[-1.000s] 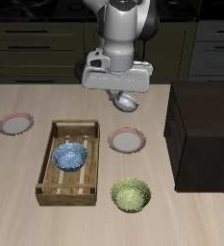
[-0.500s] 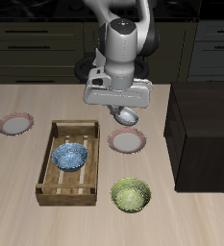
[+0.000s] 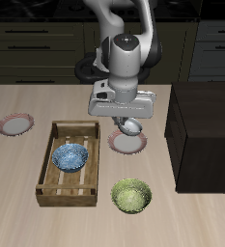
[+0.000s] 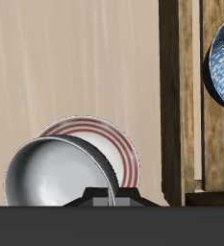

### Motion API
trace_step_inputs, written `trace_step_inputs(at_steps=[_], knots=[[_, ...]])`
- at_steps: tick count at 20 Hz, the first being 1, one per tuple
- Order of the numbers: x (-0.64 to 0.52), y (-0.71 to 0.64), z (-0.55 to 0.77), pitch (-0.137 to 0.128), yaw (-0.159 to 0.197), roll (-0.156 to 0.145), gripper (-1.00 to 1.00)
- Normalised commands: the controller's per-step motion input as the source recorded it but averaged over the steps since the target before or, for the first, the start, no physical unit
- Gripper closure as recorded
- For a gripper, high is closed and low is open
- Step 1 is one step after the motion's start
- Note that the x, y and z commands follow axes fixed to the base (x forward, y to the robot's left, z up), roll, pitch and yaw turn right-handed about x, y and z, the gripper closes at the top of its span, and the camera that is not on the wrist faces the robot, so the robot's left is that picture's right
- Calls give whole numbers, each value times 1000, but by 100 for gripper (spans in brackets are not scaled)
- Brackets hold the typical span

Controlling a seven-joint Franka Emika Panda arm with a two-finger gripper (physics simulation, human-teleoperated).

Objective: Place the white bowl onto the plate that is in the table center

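My gripper [image 3: 129, 123] is shut on the white bowl [image 3: 131, 126] and holds it by its rim just above the plate [image 3: 127, 144] in the middle of the table [image 3: 17, 183]. In the wrist view the glossy white bowl [image 4: 54, 173] with its greyish inside hangs over the red-rimmed plate [image 4: 118, 144] and covers part of it. I cannot tell whether the bowl touches the plate.
A wooden tray [image 3: 56, 183] beside the plate holds a blue patterned bowl [image 3: 70, 157], which also shows in the wrist view [image 4: 222, 60]. A yellow-green bowl [image 3: 131, 196] sits nearer the front edge. A second plate [image 3: 15, 123] lies far to the side. A black cabinet block [image 3: 206, 135] stands beside the centre plate.
My gripper has come down and toward the front edge with the white bowl, from well above the table to just over the centre plate.
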Motion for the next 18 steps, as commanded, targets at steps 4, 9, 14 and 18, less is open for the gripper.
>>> trace_step_inputs(at_steps=[4,9,14,18], knots=[[15,-15,-193,29,-6,-1,100],[71,-11,-350,47,21,-5,100],[-14,99,-320,50,49,6,100],[-62,78,-211,71,64,-8,-100]])
